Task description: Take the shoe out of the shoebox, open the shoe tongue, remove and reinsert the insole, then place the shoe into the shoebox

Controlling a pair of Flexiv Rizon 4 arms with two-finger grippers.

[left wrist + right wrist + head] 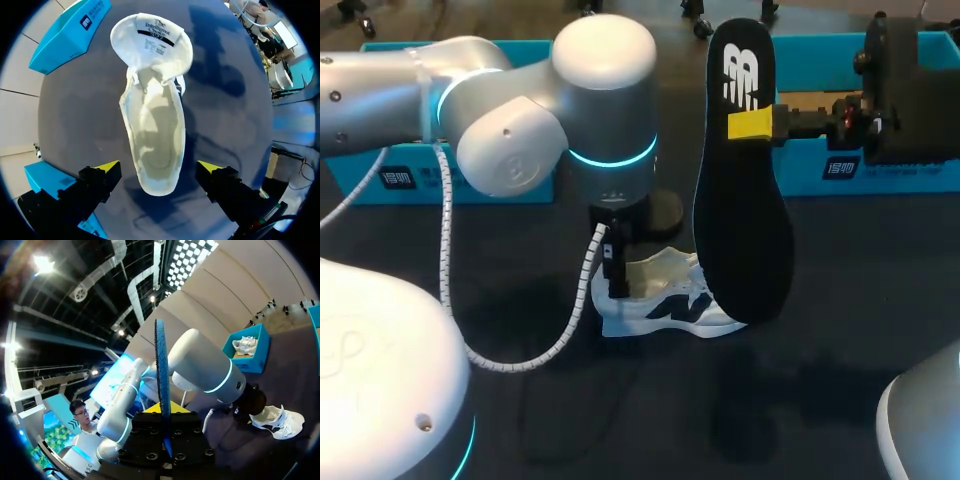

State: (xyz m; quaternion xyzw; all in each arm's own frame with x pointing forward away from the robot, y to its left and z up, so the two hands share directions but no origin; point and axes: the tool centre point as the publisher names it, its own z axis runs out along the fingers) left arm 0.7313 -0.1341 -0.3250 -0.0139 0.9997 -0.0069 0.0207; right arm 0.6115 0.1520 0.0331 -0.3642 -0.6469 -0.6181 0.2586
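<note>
now | right tool [760, 122] clamped on black insole [740, 220], upright at upper centre | left tool [159, 169] apart over white shoe [152, 120] heel | on surface [840, 300]

Robotics lab, set up as a manipulation test cell. Two collaborative arms over one dark matte table [840, 330]. Left arm [560, 110] fills the head view's upper left, with a blue light ring [620, 157] on its joint and a coiled white cable [445, 255] hanging off it. Right arm [905, 90] enters from upper right. Cyan box [410, 180] at upper left, second cyan box [880, 170] at upper right. Work pieces mid-frame: white shoe [665, 300], black insole [740, 200].
</note>
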